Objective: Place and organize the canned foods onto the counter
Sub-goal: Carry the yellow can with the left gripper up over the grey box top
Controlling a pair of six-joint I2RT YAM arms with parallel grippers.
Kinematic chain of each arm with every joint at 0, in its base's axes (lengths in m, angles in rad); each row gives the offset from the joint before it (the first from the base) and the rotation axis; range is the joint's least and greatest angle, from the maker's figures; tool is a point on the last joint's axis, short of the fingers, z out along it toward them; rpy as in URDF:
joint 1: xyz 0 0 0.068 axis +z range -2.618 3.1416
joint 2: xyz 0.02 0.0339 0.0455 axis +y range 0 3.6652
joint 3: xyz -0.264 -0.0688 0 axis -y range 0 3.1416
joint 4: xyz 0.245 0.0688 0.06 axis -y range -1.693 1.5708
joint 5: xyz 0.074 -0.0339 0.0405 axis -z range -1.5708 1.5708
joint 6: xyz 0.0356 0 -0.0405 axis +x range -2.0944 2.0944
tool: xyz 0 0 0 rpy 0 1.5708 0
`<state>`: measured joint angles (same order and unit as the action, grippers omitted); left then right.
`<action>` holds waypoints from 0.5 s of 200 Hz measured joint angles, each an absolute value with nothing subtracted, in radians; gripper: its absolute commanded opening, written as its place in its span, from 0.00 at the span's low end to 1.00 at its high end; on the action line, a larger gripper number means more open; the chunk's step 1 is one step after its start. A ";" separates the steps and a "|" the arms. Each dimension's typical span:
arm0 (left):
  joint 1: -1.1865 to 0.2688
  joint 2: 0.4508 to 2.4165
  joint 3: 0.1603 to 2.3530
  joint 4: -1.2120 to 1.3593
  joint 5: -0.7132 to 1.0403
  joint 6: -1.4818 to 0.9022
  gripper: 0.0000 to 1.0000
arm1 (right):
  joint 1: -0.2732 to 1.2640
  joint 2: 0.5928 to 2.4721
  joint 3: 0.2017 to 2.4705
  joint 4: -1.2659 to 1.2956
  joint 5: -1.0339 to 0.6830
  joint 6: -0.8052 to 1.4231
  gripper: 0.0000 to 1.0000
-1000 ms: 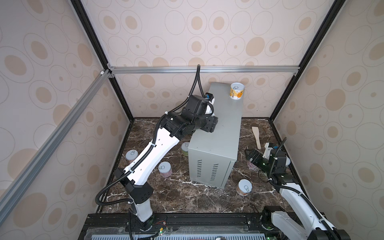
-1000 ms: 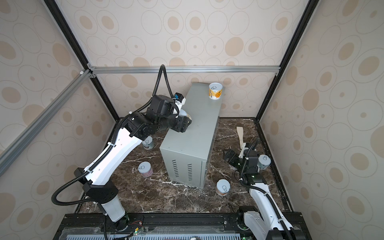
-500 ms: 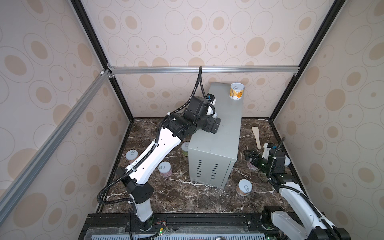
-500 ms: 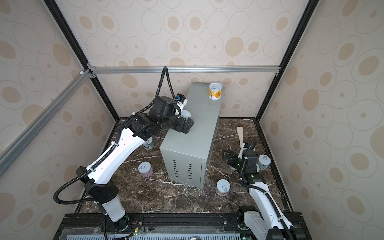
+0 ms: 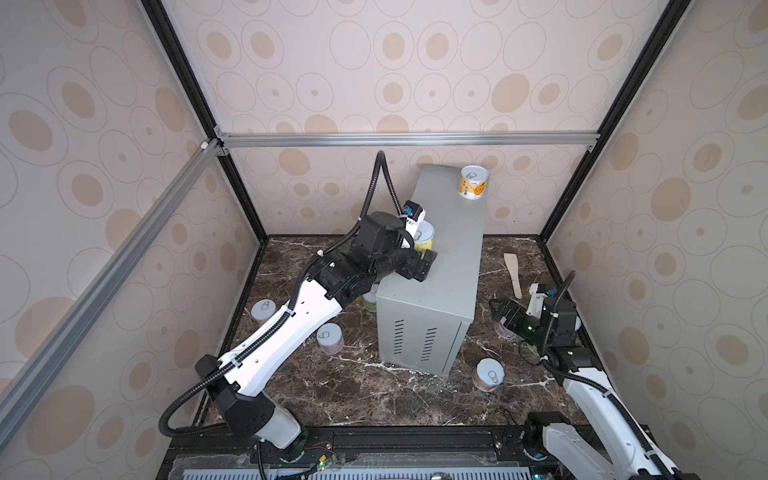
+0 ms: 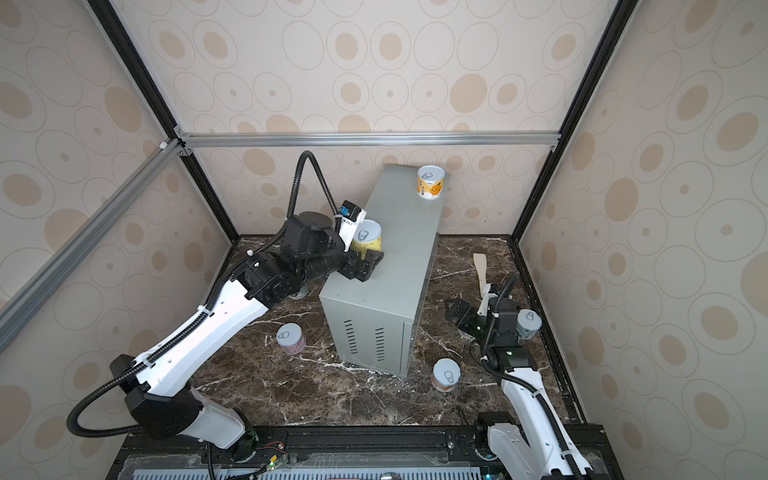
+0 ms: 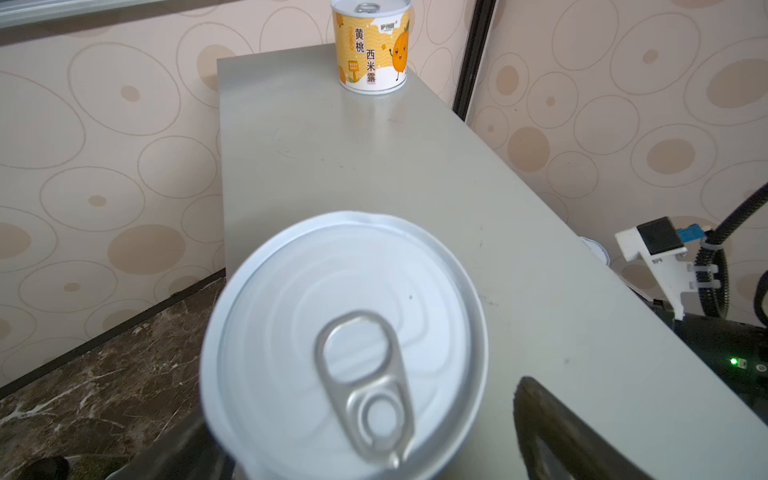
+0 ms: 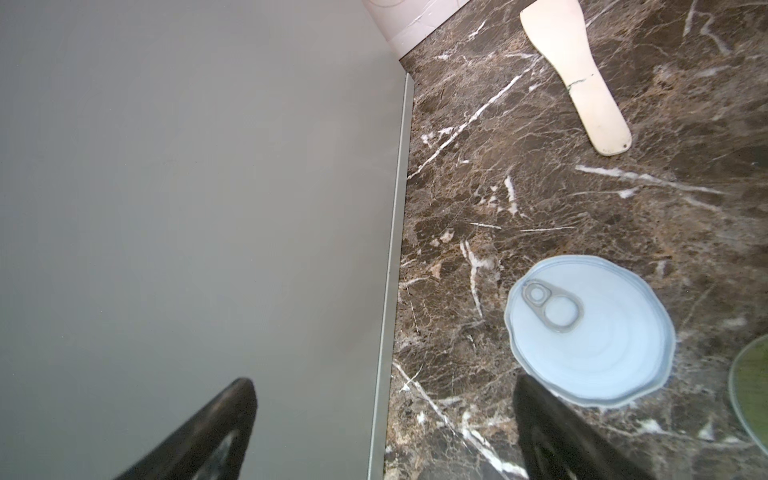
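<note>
The counter [image 5: 451, 270] is a tall grey metal box with a flat top, seen in both top views. An orange-labelled can [image 5: 473, 183] stands at its far end. A yellow can [image 6: 368, 239] with a silver pull-tab lid [image 7: 345, 340] stands near the counter's left edge. My left gripper [image 5: 424, 254] is open around it, with a gap showing beside one finger [image 7: 552, 432]. Low beside the counter's right wall, my right gripper [image 8: 386, 428] is open and empty. A silver-lidded can [image 8: 590, 328] stands next to one of its fingers [image 8: 552, 432].
More cans stand on the dark marble floor: a pink one [image 5: 330, 336], a grey-lidded one [image 5: 263, 311] by the left wall, one [image 5: 489, 374] in front of the counter, one [image 6: 528, 322] by the right wall. A wooden spatula [image 5: 513, 270] lies at the back right.
My left gripper's jaws have opened around the yellow can on the counter, and that arm has shifted slightly. The right arm has hardly moved.
</note>
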<state>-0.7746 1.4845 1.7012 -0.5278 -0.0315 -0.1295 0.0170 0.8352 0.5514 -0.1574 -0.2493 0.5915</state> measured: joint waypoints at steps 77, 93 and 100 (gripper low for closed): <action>-0.775 1.361 1.451 -0.246 -0.026 -0.116 0.92 | 0.017 0.731 0.584 -0.316 -0.285 0.552 0.99; -0.775 1.361 1.425 -0.208 -0.025 -0.116 0.91 | 0.017 0.712 0.598 -0.342 -0.292 0.547 0.99; -0.775 1.361 1.413 -0.192 -0.027 -0.116 0.90 | 0.017 0.705 0.604 -0.354 -0.294 0.544 0.99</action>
<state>-0.7753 1.3605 1.4128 -0.1921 -0.0265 -0.1162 0.0170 0.7048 0.6044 -0.3542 -0.2939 0.5438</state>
